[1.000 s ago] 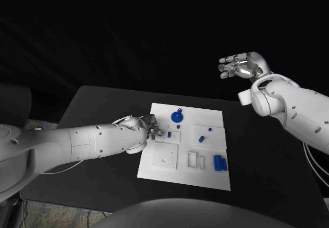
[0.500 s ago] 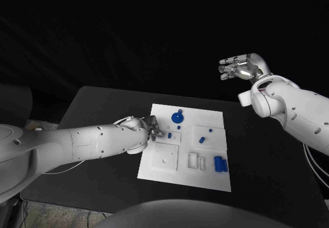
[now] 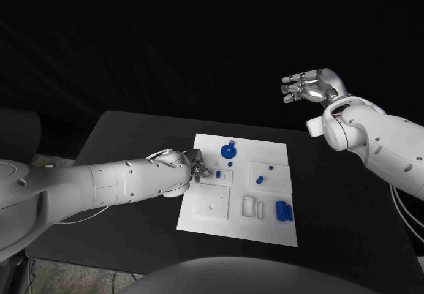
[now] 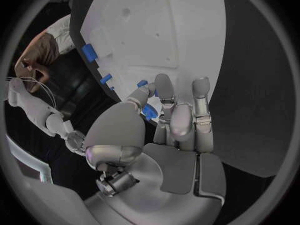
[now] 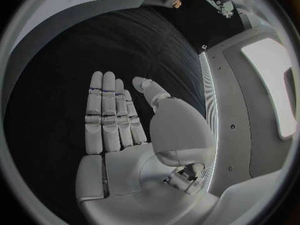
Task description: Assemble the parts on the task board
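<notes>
almost nothing has shifted since the earlier frames: the task board (image 3: 237,184) lies mid-table, and the left hand (image 3: 190,164) still sits at its near-left edge, fingers beside a small blue part (image 4: 149,110). right hand (image 3: 311,85) hangs high, spread and empty, well apart. to seat the part well, i'd keep it square over its slot and press straight down.

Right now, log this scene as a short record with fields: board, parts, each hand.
board: white task board lying flat on the black table
parts: blue round part at the far end; blue pieces near the right edge
left hand: over the board's left side, fingers beside a small blue part
right hand: raised beyond the table, fingers apart, holding nothing
</notes>
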`<act>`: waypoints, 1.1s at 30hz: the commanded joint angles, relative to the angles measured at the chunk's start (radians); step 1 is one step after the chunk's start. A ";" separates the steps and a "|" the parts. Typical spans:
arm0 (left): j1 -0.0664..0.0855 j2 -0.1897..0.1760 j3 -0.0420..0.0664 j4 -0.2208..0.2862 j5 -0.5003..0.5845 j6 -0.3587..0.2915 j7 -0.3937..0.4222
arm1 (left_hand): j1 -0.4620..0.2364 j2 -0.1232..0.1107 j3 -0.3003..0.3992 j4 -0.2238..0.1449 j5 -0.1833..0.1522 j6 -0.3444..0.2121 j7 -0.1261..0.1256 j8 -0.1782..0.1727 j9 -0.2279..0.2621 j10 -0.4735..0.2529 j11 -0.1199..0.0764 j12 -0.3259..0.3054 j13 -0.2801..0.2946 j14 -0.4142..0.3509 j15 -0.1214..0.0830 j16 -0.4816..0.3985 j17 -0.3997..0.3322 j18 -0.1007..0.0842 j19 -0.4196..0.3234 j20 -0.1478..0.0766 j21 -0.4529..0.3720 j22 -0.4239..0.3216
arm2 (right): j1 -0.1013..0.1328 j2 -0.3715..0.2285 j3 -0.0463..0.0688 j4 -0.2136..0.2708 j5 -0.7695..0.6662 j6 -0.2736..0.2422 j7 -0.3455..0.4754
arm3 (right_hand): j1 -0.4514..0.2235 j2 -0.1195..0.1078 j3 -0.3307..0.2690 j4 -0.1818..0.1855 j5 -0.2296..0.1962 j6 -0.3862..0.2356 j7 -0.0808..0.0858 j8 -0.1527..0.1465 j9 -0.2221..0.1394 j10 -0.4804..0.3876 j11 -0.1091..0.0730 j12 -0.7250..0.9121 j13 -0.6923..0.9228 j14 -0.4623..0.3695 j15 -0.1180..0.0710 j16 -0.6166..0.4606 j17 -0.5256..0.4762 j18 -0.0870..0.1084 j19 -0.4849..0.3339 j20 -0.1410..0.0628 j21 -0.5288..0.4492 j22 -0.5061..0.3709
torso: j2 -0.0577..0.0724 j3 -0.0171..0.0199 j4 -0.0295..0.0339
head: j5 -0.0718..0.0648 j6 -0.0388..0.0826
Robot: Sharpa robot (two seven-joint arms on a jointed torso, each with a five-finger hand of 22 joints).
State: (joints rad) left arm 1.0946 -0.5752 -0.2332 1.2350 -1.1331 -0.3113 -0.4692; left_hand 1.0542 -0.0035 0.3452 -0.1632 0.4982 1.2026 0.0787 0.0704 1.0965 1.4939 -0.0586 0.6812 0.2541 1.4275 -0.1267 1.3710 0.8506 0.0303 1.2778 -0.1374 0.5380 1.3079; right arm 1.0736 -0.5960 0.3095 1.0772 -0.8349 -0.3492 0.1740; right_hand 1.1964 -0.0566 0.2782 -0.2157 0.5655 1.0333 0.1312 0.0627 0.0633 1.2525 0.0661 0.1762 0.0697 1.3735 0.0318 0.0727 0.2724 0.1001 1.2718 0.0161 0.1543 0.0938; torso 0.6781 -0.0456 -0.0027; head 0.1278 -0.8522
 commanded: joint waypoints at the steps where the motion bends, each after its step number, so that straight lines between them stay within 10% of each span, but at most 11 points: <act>1: -0.002 0.004 -0.003 0.005 0.009 0.055 0.001 | 0.023 0.036 0.002 -0.004 -0.002 0.213 -0.139 -0.001 0.003 0.022 -0.031 0.006 -0.003 0.010 -0.007 0.003 -0.001 0.013 -0.003 0.008 0.003 0.018 | -0.001 0.001 0.001 0.000 -0.007 0.016 0.004 | -0.012 -0.002 0.007 0.001 0.005 0.004 0.006 0.000 0.001 -0.005 0.000 -0.002 -0.002 -0.007 0.001 -0.005 -0.001 -0.009 -0.008 -0.001 0.005 -0.001 | 0.001 0.0005 -0.0001 | 0.000 -0.001; 33: 0.093 0.053 0.033 -0.088 0.182 0.390 -0.042 | 0.042 0.051 -0.006 0.002 -0.055 0.191 -0.134 -0.002 0.008 0.022 -0.028 -0.006 -0.020 -0.003 -0.002 -0.008 -0.018 0.016 -0.014 0.015 -0.006 0.018 | -0.010 0.015 0.000 -0.015 -0.007 0.029 0.002 | -0.013 -0.001 0.010 0.000 0.008 0.003 0.006 0.000 0.001 -0.007 0.001 -0.002 -0.002 -0.009 0.001 -0.005 -0.003 -0.009 -0.011 -0.001 0.007 -0.005 | 0.000 0.0009 -0.0005 | 0.001 -0.006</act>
State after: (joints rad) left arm 1.1843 -0.5260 -0.2012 1.1530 -0.9965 -0.0165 -0.4927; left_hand 1.0634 0.0137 0.3380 -0.1606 0.4479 1.2026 0.0787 0.0649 1.0972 1.4939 -0.0585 0.6811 0.2353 1.4288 -0.1242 1.3669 0.8337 0.0303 1.2670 -0.1267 0.5380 1.3075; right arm 1.0648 -0.5825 0.3094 1.0629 -0.8353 -0.3387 0.1722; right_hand 1.1924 -0.0607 0.2820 -0.2139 0.5694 1.0333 0.1311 0.0627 0.0633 1.2526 0.0661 0.1762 0.0697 1.3720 0.0303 0.0727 0.2712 0.0998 1.2683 0.0125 0.1542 0.0898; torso 0.6787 -0.0446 -0.0030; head 0.1290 -0.8579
